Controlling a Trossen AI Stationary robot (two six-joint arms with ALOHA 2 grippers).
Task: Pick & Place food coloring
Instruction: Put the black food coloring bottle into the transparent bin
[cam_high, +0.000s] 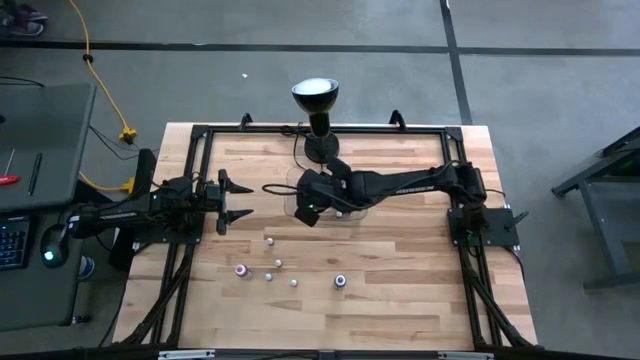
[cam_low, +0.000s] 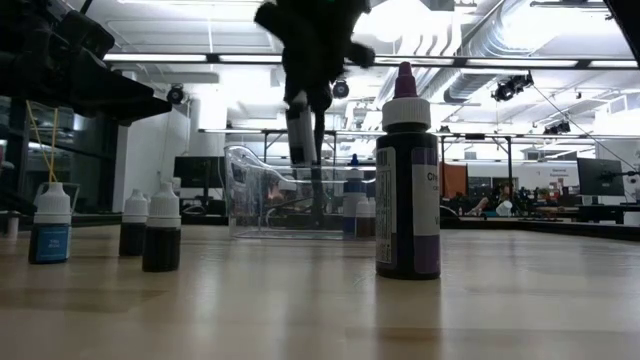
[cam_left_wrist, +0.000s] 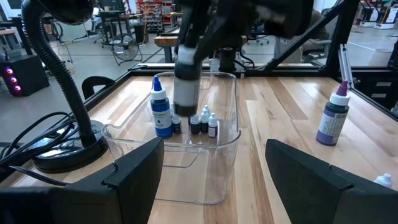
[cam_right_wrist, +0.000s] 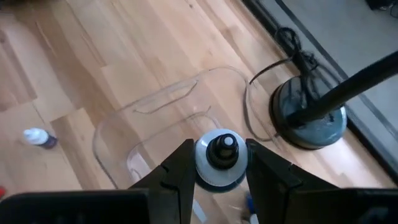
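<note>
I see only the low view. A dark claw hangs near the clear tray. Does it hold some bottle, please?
Observer: Yes. The right wrist view shows the right claw shut on a white-capped bottle, over the tray.
Operator: And where is the other arm?
Observer: The high view shows the left claw open at the left side of the table, holding nothing.

Black lamp (cam_high: 315, 100) beside clear tray (cam_right_wrist: 118, 134)
</note>
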